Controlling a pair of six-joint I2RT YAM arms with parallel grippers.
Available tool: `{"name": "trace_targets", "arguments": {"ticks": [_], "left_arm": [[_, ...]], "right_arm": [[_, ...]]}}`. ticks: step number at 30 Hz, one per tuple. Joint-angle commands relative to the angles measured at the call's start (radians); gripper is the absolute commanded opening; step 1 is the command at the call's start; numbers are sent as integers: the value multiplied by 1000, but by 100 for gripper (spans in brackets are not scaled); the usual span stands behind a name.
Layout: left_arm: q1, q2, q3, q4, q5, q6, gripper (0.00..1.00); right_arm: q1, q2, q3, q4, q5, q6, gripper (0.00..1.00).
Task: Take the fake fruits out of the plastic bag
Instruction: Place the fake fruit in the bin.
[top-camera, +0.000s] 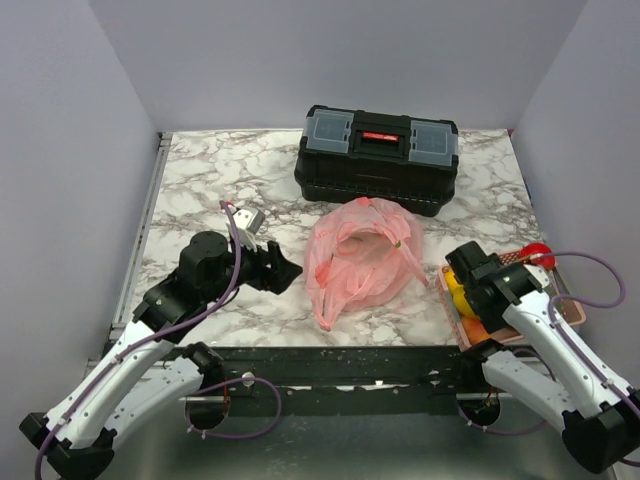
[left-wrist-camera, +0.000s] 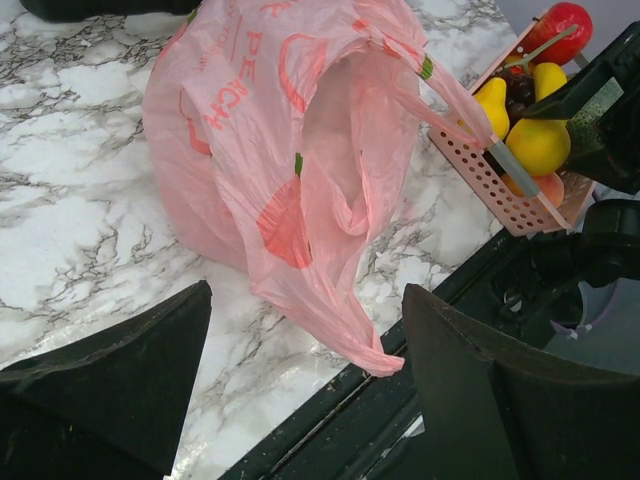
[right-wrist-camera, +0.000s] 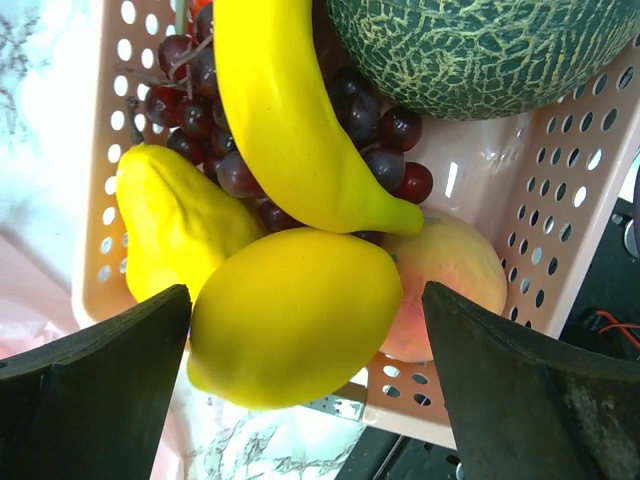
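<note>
Plainly, the left gripper is spread wide and holds nothing; its two black fingers touch nothing. Just ahead of it the bag lies slack and crumpled on the desk, its mouth gaping toward the gripper and one twisted end trailing down toward the desk's near edge. In the top view this gripper sits just beside the bag, with a strip of bare desk between them.

The right gripper is also fully released, grasping nothing, and hangs over the basket. A lemon lies straight below, between its fingers; whether they touch it I cannot tell. Beyond the lemon are a pear, a banana laid across the grapes, a peach and a melon, all inside the basket.

From above, the bag lies just to the left of the right gripper, one loop stretched toward the basket. A toolbox stands beyond the bag, well away from both grippers.
</note>
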Motion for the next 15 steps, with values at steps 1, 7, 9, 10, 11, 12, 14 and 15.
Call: {"name": "trace_targets", "arguments": {"ticks": [1, 7, 9, 10, 11, 12, 14, 15], "left_arm": [[2, 3, 43, -3, -4, -4, 77], [1, 2, 69, -13, -43, -33, 77], [2, -1, 80, -14, -69, -41, 77], [1, -3, 88, -14, -82, -42, 77], [2, -3, 96, -13, -94, -42, 77], [1, -5, 109, -15, -106, -42, 77], [3, -9, 136, -18, -137, -45, 77], [3, -12, 153, -21, -147, -46, 77]], "right_arm": [[-4, -45, 69, -76, -4, -12, 100], [-4, -109, 216, -94, 53, -179, 100], [-3, -146, 260, -12, 50, -316, 100], [-5, -171, 274, 47, 32, -400, 100], [-4, -195, 280, 126, 12, -494, 100], [-3, -225, 282, 186, -10, -560, 100], [-4, -275, 281, 335, -68, -713, 100], [-5, -295, 282, 385, -95, -764, 100]]}}
